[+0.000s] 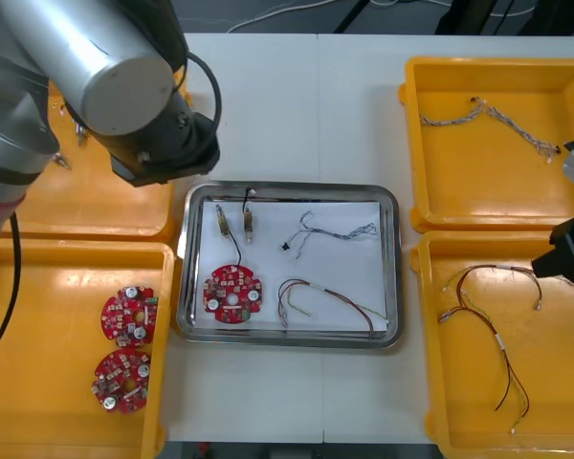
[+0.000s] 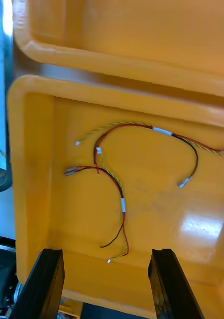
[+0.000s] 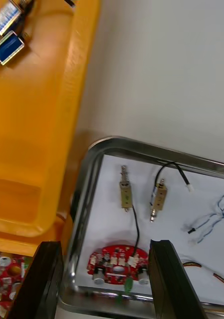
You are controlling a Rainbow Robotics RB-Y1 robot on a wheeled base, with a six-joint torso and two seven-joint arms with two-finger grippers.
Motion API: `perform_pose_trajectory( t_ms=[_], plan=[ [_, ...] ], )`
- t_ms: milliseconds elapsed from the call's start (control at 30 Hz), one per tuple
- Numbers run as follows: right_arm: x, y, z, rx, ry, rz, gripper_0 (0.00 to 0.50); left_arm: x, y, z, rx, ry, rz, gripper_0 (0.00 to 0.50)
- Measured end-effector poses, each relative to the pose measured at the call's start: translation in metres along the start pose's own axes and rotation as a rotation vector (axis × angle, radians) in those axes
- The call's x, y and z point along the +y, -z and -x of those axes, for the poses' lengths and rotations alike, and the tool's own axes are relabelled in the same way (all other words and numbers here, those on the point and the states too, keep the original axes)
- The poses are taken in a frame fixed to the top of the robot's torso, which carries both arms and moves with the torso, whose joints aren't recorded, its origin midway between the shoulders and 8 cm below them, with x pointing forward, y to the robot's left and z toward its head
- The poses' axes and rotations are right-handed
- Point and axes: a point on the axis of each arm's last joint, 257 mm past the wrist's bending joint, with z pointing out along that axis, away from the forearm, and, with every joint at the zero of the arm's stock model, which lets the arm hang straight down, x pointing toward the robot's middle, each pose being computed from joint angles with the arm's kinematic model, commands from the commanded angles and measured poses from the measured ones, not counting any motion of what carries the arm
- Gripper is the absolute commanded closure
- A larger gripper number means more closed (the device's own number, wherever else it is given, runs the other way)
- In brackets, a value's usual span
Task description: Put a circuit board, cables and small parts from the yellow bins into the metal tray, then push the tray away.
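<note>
The metal tray [image 1: 387, 287], white inside, lies in the middle of the table. In it are a round red circuit board [image 1: 232, 294], two small metal parts [image 1: 223, 220] on a black cable, a blue and white cable [image 1: 337, 232] and a red and yellow cable [image 1: 327, 302]. My left gripper [image 3: 106, 279] is open above the tray's left rim [image 3: 87, 174], with the circuit board [image 3: 117, 259] showing between its fingers. My right gripper [image 2: 106, 279] is open and holds nothing, above the near right yellow bin [image 2: 37, 164] with its red and yellow cables [image 2: 123, 164].
The near left bin [image 1: 38, 335] holds two more circuit boards [image 1: 129, 316]. The far right bin [image 1: 497, 182] holds twisted cables [image 1: 488, 117]. My left arm [image 1: 105, 67] covers most of the far left bin, where small blue parts [image 3: 7, 30] lie. My right arm [image 1: 566, 253] is at the right edge.
</note>
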Motion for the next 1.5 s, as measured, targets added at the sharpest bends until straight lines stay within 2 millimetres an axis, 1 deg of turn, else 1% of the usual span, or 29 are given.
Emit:
perform_pose_trajectory(
  t_ms=[100,200,367,500,600,733,833,967,1133,1300,1400,1500],
  plan=[
    [0.019,-0.003,0.006,0.01,0.077,0.007,0.0,0.02,0.004,0.011,-0.01,-0.053,0.019,0.0],
    [0.038,-0.006,0.01,0.022,0.195,0.011,0.0,0.043,0.006,0.019,-0.008,-0.124,0.028,0.0],
    [0.069,-0.012,0.012,0.039,0.34,0.013,0.0,0.085,0.011,0.025,0.003,-0.193,0.012,0.0],
    [0.094,-0.02,0.014,0.037,0.428,0.032,0.0,0.118,0.015,0.025,0.007,-0.182,0.015,0.0],
    [0.109,-0.027,0.014,0.042,0.503,0.032,0.0,0.14,0.017,0.022,0.008,-0.152,0.023,0.0],
    [0.13,-0.036,0.014,0.048,0.643,0.024,0.0,0.164,0.019,0.015,0.006,-0.112,0.022,0.0],
    [0.151,-0.042,0.014,0.048,0.703,0.035,0.0,0.18,0.018,0.01,0.004,-0.101,0.02,0.0],
    [0.185,-0.054,0.016,0.038,0.793,0.067,0.0,0.197,0.015,0.005,-0.006,-0.131,0.016,0.0],
    [0.224,-0.073,0.019,0.024,0.883,0.084,0.0,0.209,0.009,-0.004,-0.001,-0.132,0.023,0.0],
    [0.248,-0.09,0.017,-0.004,1.023,0.057,0.0,0.221,0.009,-0.006,-0.007,-0.112,0.03,0.0],
    [0.256,-0.099,0.014,-0.019,1.081,0.032,0.0,0.226,0.01,-0.006,-0.012,-0.124,0.032,0.0],
    [0.263,-0.107,0.008,-0.027,1.123,0.018,0.0,0.228,0.01,-0.007,-0.011,-0.149,0.033,0.0]
  ],
)
